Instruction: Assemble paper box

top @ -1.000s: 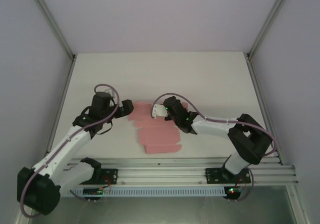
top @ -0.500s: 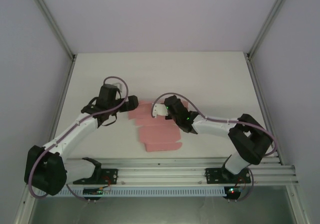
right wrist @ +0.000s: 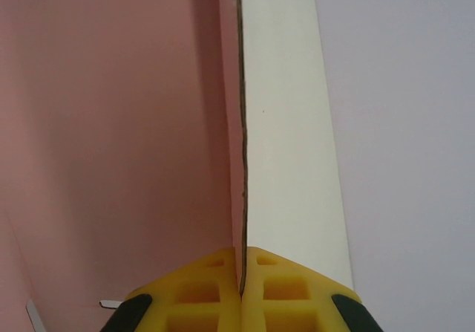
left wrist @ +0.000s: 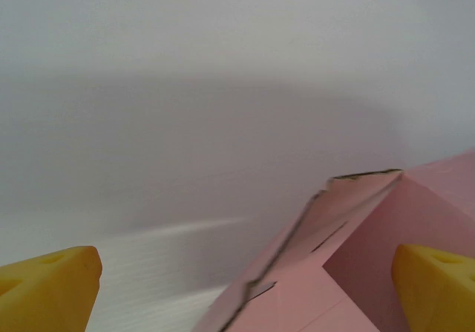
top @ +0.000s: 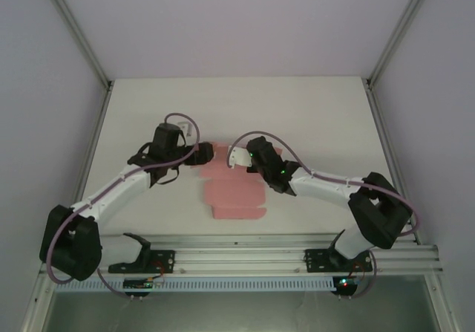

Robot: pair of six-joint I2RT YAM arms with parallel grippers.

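Left hand (top: pixel 205 154) nearer the thin pink paper box (top: pixel 236 194), wide apart, empty; right hand (right wrist: pixel 240 272) tight on its upright flap (right wrist: pixel 282 124).

Top cam: I can't see the paper box (top: pixel 236 197) far edge, it's under the left gripper (top: pixel 208 154) & right gripper (top: pixel 245 160). Left wrist cam crops it at btm/right, pads (left wrist: pixel 49 287) too (both btm corners). Right wrist: flap (right wrist: pixel 282 124) runs off top.

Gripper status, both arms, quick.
Left gripper: open, holding nothing.
Right gripper: closed, pinching a raised flap of the paper box.
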